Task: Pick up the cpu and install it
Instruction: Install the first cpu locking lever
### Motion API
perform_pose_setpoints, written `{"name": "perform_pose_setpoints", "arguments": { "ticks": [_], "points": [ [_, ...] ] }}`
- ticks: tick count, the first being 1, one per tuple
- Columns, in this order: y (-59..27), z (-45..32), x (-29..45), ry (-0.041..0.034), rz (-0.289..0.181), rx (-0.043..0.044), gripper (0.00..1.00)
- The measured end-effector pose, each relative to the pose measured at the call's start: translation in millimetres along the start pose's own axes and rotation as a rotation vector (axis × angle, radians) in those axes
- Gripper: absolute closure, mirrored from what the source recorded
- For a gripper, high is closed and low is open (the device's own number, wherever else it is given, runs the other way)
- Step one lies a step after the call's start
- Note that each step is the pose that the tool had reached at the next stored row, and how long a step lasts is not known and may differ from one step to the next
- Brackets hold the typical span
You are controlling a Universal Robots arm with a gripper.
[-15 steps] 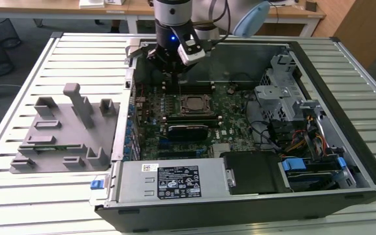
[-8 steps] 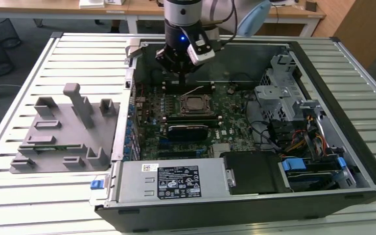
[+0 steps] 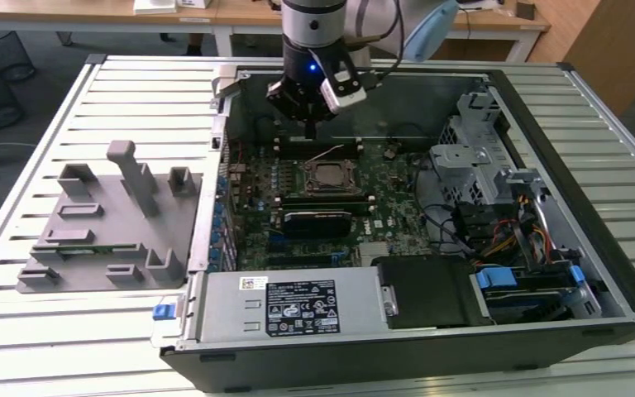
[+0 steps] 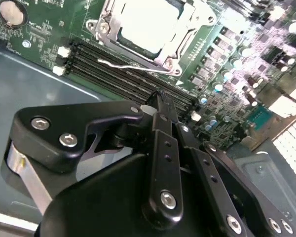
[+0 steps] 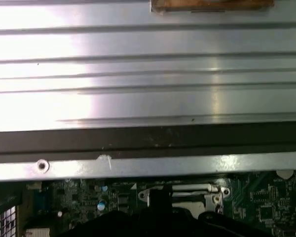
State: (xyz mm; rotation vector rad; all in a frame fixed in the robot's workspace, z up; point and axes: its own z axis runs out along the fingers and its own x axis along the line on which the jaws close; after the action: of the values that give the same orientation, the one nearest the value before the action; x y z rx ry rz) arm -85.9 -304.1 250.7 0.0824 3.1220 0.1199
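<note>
Closed black fingers (image 4: 160, 106) of the arm's gripper (image 3: 308, 126) grip nothing and hang just beyond the square metal socket frame (image 4: 147, 29), where the pale silvery square cpu (image 4: 144, 22) already sits, so seating looks done and its thin wire lever (image 4: 133, 66) unlatched.

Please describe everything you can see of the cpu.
The cpu is a flat square chip with a pale silvery metal top. It lies level inside the socket frame on the green motherboard. The frame surrounds it on all sides. The pincer is above the memory slots beside it and does not touch it.
</note>
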Motion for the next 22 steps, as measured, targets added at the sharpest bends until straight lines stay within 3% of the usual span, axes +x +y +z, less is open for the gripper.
{"name": "perform_pose_setpoints", "arguments": {
  "ticks": [6, 10, 16, 22],
  "points": [
    [-0.1, 3.6, -4.0, 0.0001, 0.0, 0.0004, 0.89],
    [-0.4, 10.6, -9.4, 0.0002, -0.002, 0.0017, 0.89],
    [-0.6, 16.4, -12.7, 0.003, -0.038, 0.0023, 0.89],
    [-0.7, 19.8, -16.6, 0.0033, -0.043, 0.0025, 0.89]
  ]
}}
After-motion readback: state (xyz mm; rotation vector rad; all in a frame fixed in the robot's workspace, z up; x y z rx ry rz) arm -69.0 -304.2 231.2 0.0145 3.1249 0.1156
